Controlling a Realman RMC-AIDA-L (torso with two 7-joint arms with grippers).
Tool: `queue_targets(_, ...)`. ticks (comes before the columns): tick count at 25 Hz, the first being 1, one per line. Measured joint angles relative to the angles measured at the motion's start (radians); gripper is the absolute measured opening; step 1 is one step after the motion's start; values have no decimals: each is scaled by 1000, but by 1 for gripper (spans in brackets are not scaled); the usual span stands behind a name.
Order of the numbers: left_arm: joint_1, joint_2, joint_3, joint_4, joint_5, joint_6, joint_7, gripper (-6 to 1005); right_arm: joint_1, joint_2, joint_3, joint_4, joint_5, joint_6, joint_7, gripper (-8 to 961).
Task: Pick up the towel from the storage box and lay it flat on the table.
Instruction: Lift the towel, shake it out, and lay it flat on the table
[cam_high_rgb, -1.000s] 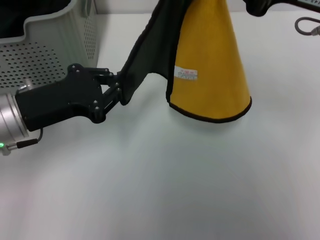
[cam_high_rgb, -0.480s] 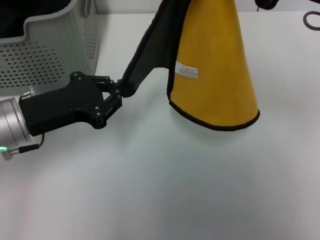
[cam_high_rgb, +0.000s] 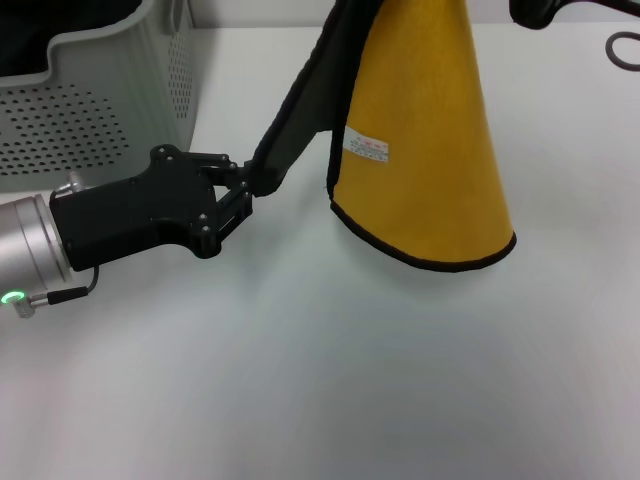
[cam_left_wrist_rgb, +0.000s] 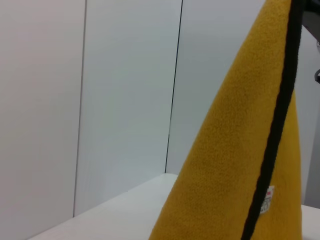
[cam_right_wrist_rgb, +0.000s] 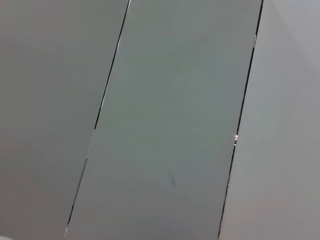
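Note:
The towel (cam_high_rgb: 430, 150) hangs above the table (cam_high_rgb: 350, 380), yellow face toward me, with black edging and a small white label (cam_high_rgb: 366, 148). Its top is out of view above. Its dark green-grey face folds down to the left, and my left gripper (cam_high_rgb: 247, 186) is shut on that dark corner, well above the table. A black part of my right gripper (cam_high_rgb: 540, 10) shows at the top edge, right of the towel. In the left wrist view the towel's yellow face (cam_left_wrist_rgb: 225, 175) fills the right part of the frame close up. The storage box (cam_high_rgb: 90, 100) stands at the far left.
A dark cable (cam_high_rgb: 625, 45) loops on the table at the far right edge. The right wrist view shows only grey wall panels. The storage box wall stands just behind my left arm.
My left gripper has stayed about in place, still gripping the dark corner. The towel's lower hem has swung slightly to the right.

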Motion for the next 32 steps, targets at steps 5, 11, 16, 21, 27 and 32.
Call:
queue_targets(5,-1,2,0,0,3,1,-15,48,-1,2,5,8,11,-9,0,37)
queue_targets(11,12,1,-79,15,-16,66,-29,28,-37,2,50,37,25,-59,20,40)
queue_targets(16,9,1,-294,72,-46,281,-90,0,-54,-10,113,160,19,-170,95,42)
queue_targets(21,-12,1,-360,196,-66,359,-174,0,-19,-43,152,328,-1,-268,136,44)
queue_targets(27,-144,22,-385,218,-25,343,-260,0,54,-68,235,392,-14,-292,164,46)
queue_targets(32,-164,31,-402,215,16,356,-278,0,52,-74,265,415,-29,-402,210,48)
